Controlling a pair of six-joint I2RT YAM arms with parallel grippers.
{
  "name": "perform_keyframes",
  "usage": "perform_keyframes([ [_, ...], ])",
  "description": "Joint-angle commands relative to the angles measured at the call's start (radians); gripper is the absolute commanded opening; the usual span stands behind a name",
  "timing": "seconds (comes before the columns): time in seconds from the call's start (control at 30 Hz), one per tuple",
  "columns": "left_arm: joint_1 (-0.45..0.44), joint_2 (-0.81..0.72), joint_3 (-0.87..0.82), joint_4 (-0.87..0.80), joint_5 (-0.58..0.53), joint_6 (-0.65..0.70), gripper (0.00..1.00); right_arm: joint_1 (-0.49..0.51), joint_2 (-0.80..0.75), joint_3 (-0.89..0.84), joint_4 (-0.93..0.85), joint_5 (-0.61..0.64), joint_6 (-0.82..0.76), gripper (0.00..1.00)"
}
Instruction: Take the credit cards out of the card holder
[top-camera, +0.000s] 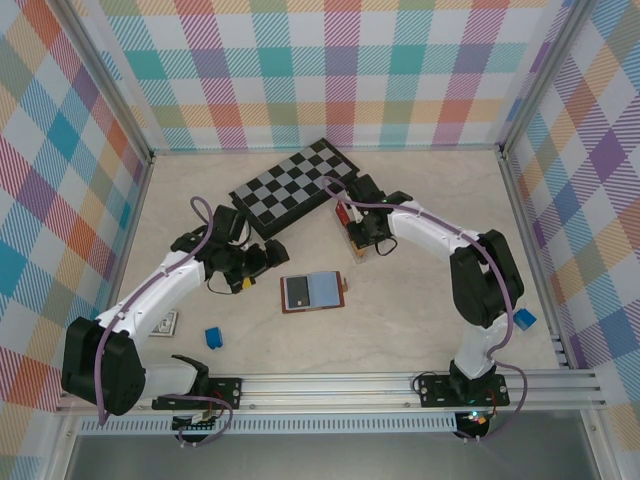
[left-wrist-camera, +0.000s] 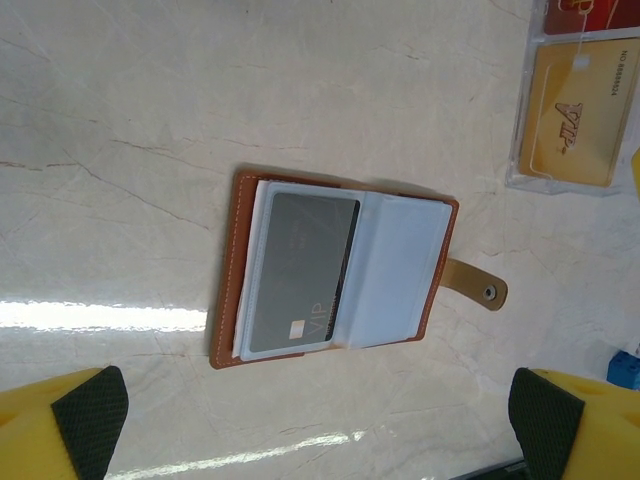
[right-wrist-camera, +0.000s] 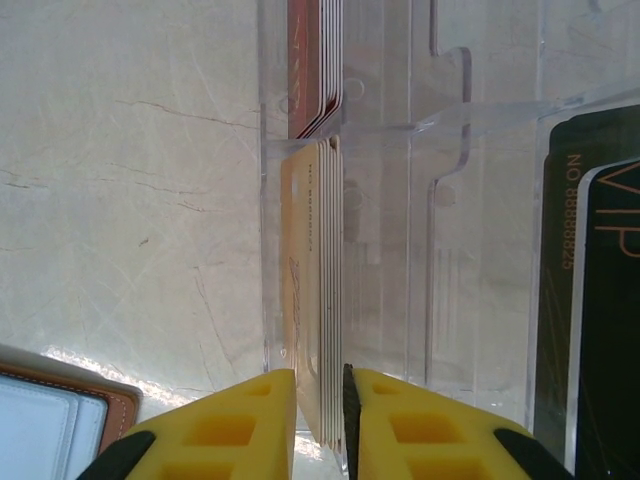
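The pale marbled bench carried a folding chessboard at the far side. Nearer and to its right stood a clear plastic compartment box.

The brown leather card holder lay open and flat near the middle of the bench. Its blue-grey lining faced up. In the top view its long axis ran left to right, and its snap tab pointed right, toward the right arm's side. A grey card marked "VIP" sat in the left leaf, its long axis across that of the holder.

In the box, a stack of gold cards stood on edge, with a red-brown stack in the compartment beyond. A dark card in the neighbouring compartment read "NO 8888825" and "VIP". From the left wrist, a gold card also showed "VIP".

The left end effector stood wide open and held nothing. It sat just left of the holder in the top view, apart from it. The right end effector was over the box, beyond the holder and to its right. Its jaws were narrowly parted on either side of the gold stack's edge. Whether they pressed on the stack could not be told.
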Motion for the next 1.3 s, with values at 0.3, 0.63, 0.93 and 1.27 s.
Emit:
perform_keyframes([
  [0.3, 0.012, 0.016, -0.050, 0.081, 0.087, -0.028, 0.99, 0.069, -0.192, -0.049, -0.051, -0.103, 0.206, 0.42],
  [0.63, 0.016, 0.054, -0.066, 0.071, 0.004, -0.070, 0.99, 0.281, -0.142, -0.090, -0.034, -0.173, 0.393, 0.55],
  [0.93, 0.017, 0.035, -0.099, 0.045, -0.061, -0.082, 0.98, 0.285, -0.042, -0.099, 0.120, -0.418, 0.521, 0.53],
  [1.27, 0.022, 0.014, -0.123, 0.076, -0.060, -0.087, 0.95, 0.272, 0.102, -0.034, 0.104, -0.477, 0.565, 0.31],
])
